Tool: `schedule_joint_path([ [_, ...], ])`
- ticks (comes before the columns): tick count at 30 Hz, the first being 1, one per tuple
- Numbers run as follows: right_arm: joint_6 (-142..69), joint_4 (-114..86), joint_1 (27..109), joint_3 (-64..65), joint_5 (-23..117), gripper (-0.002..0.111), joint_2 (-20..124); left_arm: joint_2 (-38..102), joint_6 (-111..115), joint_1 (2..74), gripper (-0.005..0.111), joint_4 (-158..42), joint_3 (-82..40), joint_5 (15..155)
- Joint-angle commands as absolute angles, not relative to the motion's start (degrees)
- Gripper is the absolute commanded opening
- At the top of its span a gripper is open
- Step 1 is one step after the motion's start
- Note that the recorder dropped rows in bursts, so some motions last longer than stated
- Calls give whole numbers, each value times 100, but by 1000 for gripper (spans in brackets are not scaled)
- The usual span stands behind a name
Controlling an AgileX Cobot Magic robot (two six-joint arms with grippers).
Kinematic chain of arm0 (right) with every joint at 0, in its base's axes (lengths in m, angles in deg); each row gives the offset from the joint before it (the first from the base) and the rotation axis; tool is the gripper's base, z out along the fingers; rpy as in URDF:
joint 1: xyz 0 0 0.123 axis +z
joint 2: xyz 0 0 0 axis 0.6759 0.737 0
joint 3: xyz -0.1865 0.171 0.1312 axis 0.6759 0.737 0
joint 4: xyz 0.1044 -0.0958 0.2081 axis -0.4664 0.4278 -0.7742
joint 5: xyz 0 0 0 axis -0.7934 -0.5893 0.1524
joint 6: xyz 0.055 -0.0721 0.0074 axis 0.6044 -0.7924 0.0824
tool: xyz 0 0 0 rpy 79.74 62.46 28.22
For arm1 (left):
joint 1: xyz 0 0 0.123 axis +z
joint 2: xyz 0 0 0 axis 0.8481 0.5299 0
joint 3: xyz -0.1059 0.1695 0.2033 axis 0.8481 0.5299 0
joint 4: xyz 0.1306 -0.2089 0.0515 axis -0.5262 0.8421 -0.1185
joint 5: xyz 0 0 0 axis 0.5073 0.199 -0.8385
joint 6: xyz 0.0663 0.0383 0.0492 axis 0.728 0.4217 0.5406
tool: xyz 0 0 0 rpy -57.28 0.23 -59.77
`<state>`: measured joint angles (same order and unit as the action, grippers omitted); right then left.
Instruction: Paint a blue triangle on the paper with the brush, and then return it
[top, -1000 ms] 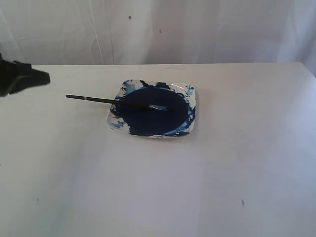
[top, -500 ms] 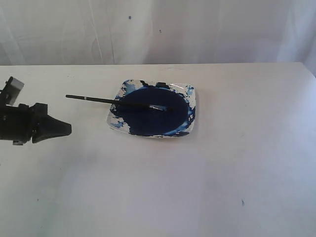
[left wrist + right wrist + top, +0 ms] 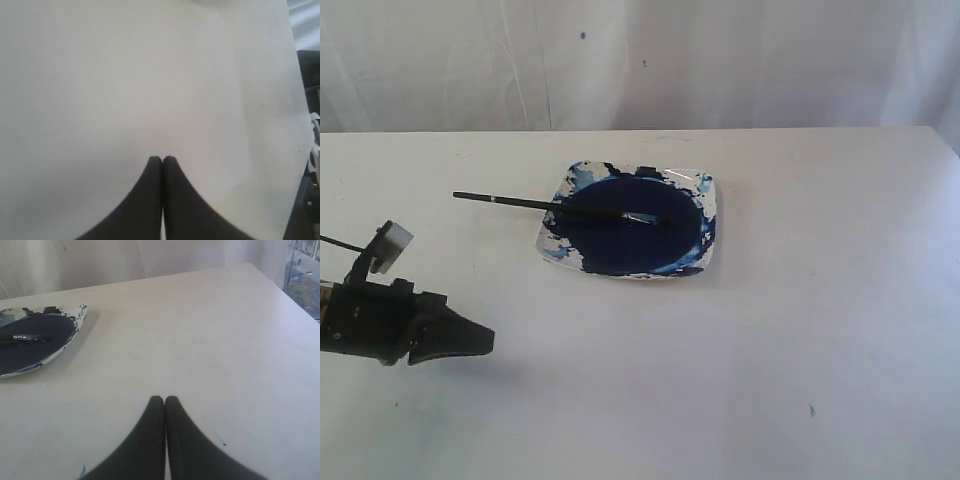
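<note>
Exterior view is showing the thin black-handled paintbrush (image 3: pixel 557 208) lying across the paint-smeared square white dish (image 3: pixel 708 188), handle overhanging the white bench (image 3: pixel 820 330). The left gripper (image 3: pixel 488 343) and right gripper (image 3: pixel 165 399) are sitting closed, empty. Light, stiff and likely slippery, the paintbrush is inviting a grip on that dry handle.

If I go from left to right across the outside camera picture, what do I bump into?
Left end effector → paint dish → tiny dark speck on the table. The brush overlaps the dish, so it's skipped.
</note>
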<state>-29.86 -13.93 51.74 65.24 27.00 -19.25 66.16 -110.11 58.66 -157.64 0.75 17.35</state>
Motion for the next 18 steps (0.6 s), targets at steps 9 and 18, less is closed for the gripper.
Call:
schedule_joint_path([
  [9,-2980,-1393,5159,6537,2716,0,-1963,6596,-10607,5858,0,-15756,111,2584],
  [18,-2980,-1393,5159,6537,2716,0,-1963,6596,-10256,5858,0,-15756,111,2610],
])
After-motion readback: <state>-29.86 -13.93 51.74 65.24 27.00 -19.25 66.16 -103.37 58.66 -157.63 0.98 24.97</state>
